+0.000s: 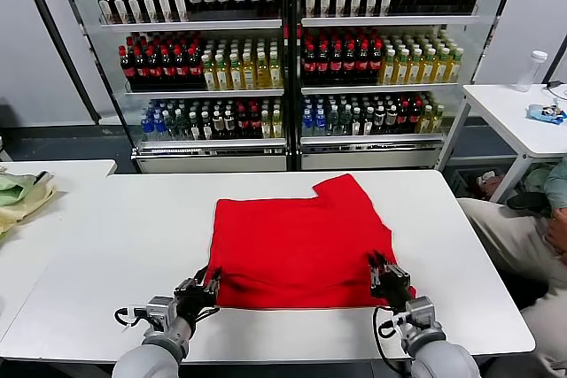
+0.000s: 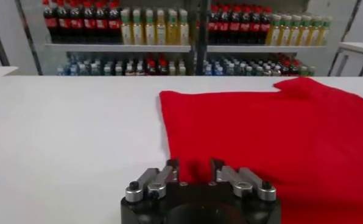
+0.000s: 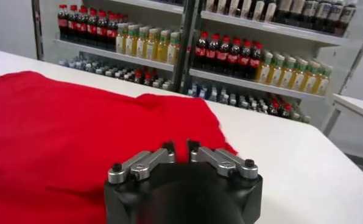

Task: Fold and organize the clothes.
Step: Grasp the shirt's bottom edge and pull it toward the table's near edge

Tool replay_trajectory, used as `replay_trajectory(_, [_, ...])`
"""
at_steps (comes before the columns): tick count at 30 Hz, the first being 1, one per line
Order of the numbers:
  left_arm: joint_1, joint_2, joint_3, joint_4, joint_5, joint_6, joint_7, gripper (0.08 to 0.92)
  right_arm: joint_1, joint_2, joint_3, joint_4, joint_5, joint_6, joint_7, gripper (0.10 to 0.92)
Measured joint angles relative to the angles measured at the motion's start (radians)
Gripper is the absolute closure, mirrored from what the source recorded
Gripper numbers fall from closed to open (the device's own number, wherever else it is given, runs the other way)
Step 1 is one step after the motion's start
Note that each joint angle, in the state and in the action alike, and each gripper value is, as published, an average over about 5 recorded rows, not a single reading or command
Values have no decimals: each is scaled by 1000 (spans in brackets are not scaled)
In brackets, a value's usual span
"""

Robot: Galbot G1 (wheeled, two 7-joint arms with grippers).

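The red T-shirt (image 1: 301, 241) lies folded flat in the middle of the white table (image 1: 106, 245), with one sleeve sticking out at its far edge. Its print does not show. My left gripper (image 1: 200, 293) is at the shirt's near left corner, its jaws open with red cloth showing in the gap (image 2: 194, 168). My right gripper (image 1: 387, 277) is at the near right corner, its fingers partly open at the shirt's edge (image 3: 181, 148). The shirt fills much of both wrist views (image 2: 279, 134) (image 3: 59, 128).
A pale green-and-yellow cloth pile (image 1: 19, 196) lies on a side table at the far left. Drink shelves (image 1: 283, 59) stand behind the table. A second white table (image 1: 523, 112) stands at the right, and a seated person (image 1: 532, 236) is next to it.
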Motion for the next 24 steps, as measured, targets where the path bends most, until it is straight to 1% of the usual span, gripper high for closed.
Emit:
replay_trajectory(3, [10,6,-25,-3,-5,0,-2,470,6,-2,6,0,5,-1,4,493])
replay_trajectory(7, [40,17,-69,-30,-28,2,-9,357,-50,-12,56,45,12,-3,8,372])
replay_trajectory(11, [100,22,-98,-86,-50,4,-14,241,-157,-12,120,97,17,-3,19,263])
replay_trajectory(13, [131,21,-98,-110,-52,4,-14,205,-210,-8,143,114,21,-3,28,225])
replay_trajectory(15, [154,18,-89,-123,-49,4,-13,184,-258,-5,165,128,25,-3,37,210])
replay_trajectory(19, [172,10,-72,-118,-41,4,-10,178,-327,1,198,147,39,-3,48,208])
replay_trajectory(22, [172,7,-71,-99,-35,3,-4,177,-353,8,208,150,55,-3,53,258])
replay_trajectory(24, [169,3,-73,-83,-32,1,3,186,-361,9,210,150,64,-4,55,318])
